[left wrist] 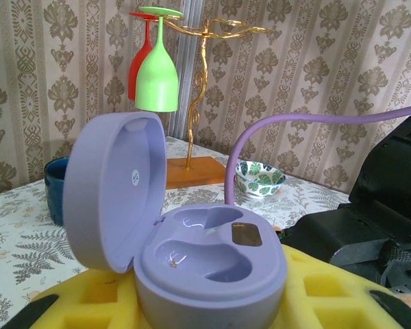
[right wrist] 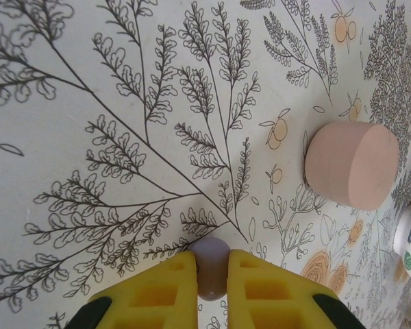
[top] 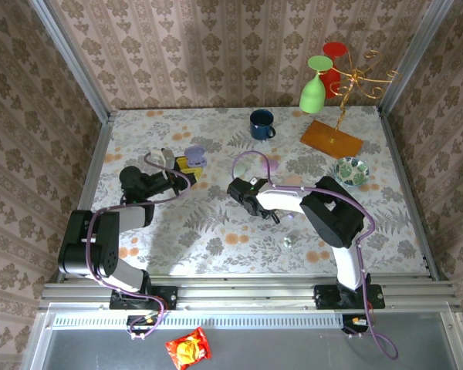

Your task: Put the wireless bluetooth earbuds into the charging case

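Lilac plastic catches the eye first: the charging case (left wrist: 212, 267) sits clamped between the yellow fingers (left wrist: 89, 298) of the left tool (top: 185, 164). Its lid stands swung up on the left side. Its two moulded wells are empty, with a small gold contact plate beside them. From above, that tool holds the case over the left part of the flowered table (top: 216, 231).

Over towards the middle, the right tool (right wrist: 211, 277) points down at the cloth. Its two yellow fingers (right wrist: 157, 291) are drawn in against either side of one pale lilac earbud (right wrist: 211, 264), a small rounded bead nipped between the tips. I cannot tell whether the bud rests on the table or is just off it. Bud and case are well apart, one with each arm.

A pink, stubby cylinder (right wrist: 353, 164) stands upright on the cloth, near the right tool. A leaf-patterned bowl (top: 350, 171) stands further right. At the back stands a dark blue mug (top: 262, 124). Beside it is a gold wire rack (top: 347, 92) on an orange base, with a green glass (top: 313, 91) and a red glass (top: 333, 60) hanging upside down from it.

A tiny pale bit (top: 288, 241) lies on the table near the right arm, too small to make out. A red and yellow snack packet (top: 187, 348) lies below the rail where the arms are bolted.
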{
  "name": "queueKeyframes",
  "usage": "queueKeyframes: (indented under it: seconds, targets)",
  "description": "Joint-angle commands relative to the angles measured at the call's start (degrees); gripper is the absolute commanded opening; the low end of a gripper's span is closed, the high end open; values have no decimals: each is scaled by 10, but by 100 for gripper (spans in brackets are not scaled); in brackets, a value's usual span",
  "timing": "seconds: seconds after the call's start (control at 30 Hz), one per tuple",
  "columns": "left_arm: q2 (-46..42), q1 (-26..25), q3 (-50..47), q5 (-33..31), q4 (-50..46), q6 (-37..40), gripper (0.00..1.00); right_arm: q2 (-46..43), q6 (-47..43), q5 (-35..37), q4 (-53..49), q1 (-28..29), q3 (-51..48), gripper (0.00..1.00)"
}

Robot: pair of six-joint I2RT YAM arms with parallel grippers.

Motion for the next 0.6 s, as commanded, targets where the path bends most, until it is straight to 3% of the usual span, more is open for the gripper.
queueKeyframes:
  seconds: [0.0,0.27,0.57]
  targets:
    - [-6,-1,-3,12,15,5,36,-9,12,-22,-8,-10,3,14]
    - [-1,-19,2,9,16,14,36,-109,69,-191,43,-62,-38,15]
    - [9,-54,2,-5,15,38,36,-226,169,-503,153,-189,-122,16]
